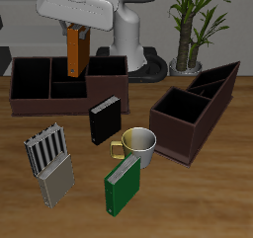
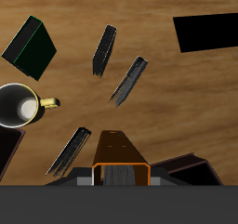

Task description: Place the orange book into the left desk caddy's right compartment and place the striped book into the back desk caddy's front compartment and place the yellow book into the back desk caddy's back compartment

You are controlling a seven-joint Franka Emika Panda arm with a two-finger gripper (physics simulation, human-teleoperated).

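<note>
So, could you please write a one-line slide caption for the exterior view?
Pincer holds the orange book above a desk caddy; black book, mug, green book wait on the table.

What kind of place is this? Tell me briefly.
Probably a simulated desk or office workspace: two dark desk caddies and several books, such as the green book, sit on a wooden table, with a potted plant behind.
</note>
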